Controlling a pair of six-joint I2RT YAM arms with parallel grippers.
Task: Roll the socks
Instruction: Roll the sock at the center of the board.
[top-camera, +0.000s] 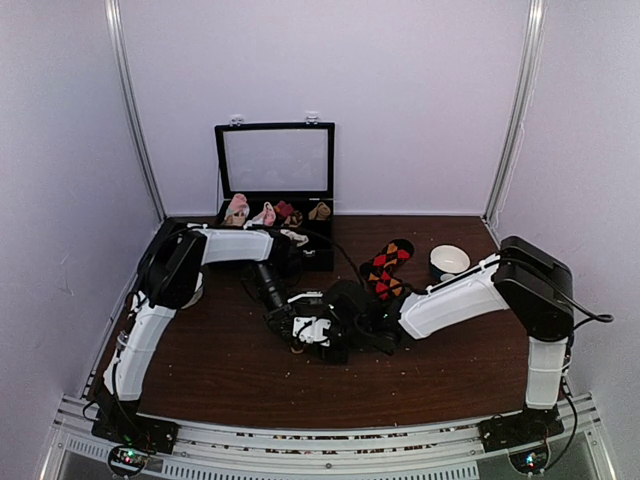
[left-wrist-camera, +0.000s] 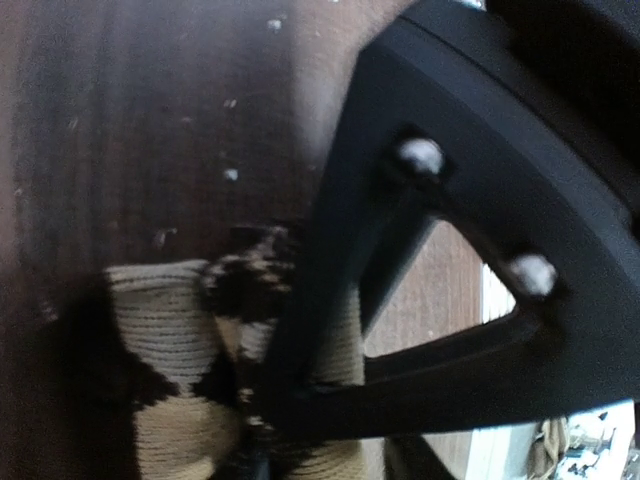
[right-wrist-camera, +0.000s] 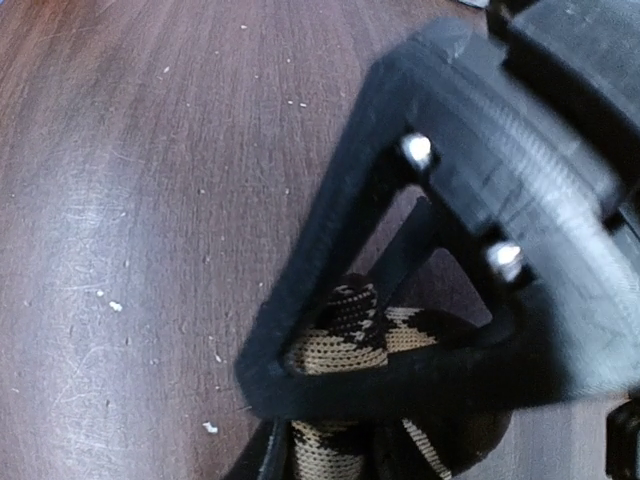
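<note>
A rolled black sock with tan diamonds (left-wrist-camera: 165, 340) lies on the brown table at mid-table, where both grippers meet. My left gripper (top-camera: 303, 330) has one black finger (left-wrist-camera: 330, 300) lying across this sock; its other finger is out of view. In the right wrist view the same tan sock (right-wrist-camera: 345, 345) bulges up through the frame of a finger (right-wrist-camera: 330, 230), and my right gripper (top-camera: 347, 325) is closing on the bundle. A second black sock with red and orange diamonds (top-camera: 387, 268) lies flat behind the right arm.
A white bowl (top-camera: 449, 260) stands at the back right. A black case (top-camera: 322, 255) with its lid (top-camera: 275, 160) up sits at the back, holding pink, white and plain sock bundles. White crumbs dot the table (right-wrist-camera: 120, 200).
</note>
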